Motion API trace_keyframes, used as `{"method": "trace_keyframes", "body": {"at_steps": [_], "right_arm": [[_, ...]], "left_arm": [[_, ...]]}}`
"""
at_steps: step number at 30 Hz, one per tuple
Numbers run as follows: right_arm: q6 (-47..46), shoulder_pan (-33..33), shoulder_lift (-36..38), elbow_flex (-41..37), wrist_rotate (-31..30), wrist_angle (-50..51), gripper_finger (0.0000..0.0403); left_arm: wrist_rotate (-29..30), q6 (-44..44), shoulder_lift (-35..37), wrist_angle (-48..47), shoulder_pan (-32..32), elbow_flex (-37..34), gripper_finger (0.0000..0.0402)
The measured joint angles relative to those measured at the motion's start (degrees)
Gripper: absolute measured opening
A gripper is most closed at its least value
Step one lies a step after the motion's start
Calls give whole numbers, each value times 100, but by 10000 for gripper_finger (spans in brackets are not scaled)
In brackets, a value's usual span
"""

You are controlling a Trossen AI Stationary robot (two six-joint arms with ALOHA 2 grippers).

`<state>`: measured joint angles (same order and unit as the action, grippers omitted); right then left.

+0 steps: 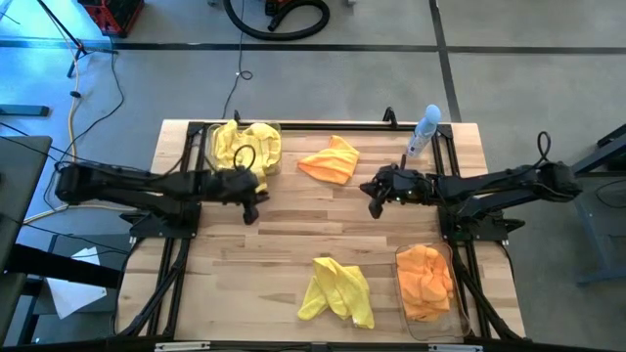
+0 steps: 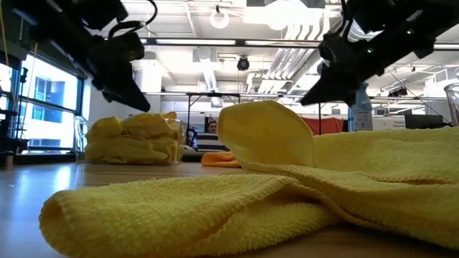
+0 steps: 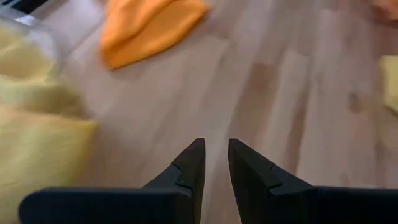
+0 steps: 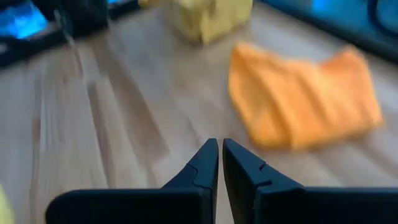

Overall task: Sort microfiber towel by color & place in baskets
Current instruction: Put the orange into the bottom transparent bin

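Several yellow towels point(image 1: 245, 147) fill the clear basket point(image 1: 209, 137) at the far left. Orange towels point(image 1: 425, 282) lie in the second clear basket point(image 1: 433, 329) at the near right. One orange towel point(image 1: 330, 161) lies flat on the table at the far middle, and one yellow towel point(image 1: 337, 290) lies crumpled near the near edge. My left gripper point(image 1: 252, 209) hovers just in front of the yellow basket, fingers almost together, holding nothing. My right gripper point(image 1: 375, 206) hovers right of the loose orange towel point(image 4: 305, 102), shut and empty.
A pale blue spray bottle point(image 1: 424, 132) stands at the far right of the table, behind my right arm. Black arm frames run along both sides. Bare wood point(image 1: 313, 220) lies between the two grippers and the near yellow towel.
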<state>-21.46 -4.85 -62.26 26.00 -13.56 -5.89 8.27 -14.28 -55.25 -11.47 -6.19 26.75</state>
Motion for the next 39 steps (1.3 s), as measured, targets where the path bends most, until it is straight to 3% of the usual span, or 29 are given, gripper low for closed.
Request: {"method": "trace_keyframes", "body": {"at_steps": [4, 8, 13, 18, 22, 25, 32, 39], "right_arm": [[398, 3, -368, 89, -200, -911, 35], [861, 2, -1056, 783, -379, -849, 78], [1242, -108, -2109, 2239, -551, 277, 136], [1122, -498, -3154, 3821, -336, 2306, 169], [962, -887, -3976, 4800, -118, 3641, 171], [951, -1158, -4488, 5200, -95, 4104, 172], [829, -1644, -5154, 5449, 367, 4177, 168], [645, -1779, -5616, 5471, 316, 4122, 123]], "left_arm": [[-3, 374, -2, 1244, 353, -619, 60], [-19, 731, 3, 2135, 457, -1067, 60], [-174, 888, 2, 2533, 422, -1367, 60], [-401, 898, 11, 2532, 421, -1387, 60], [-475, 891, 45, 2544, 419, -1385, 60], [-484, 833, 44, 2523, 432, -1385, 60], [-509, 747, 44, 2516, 441, -1385, 60], [-510, 1186, 44, 2527, 392, -1385, 60]]}}
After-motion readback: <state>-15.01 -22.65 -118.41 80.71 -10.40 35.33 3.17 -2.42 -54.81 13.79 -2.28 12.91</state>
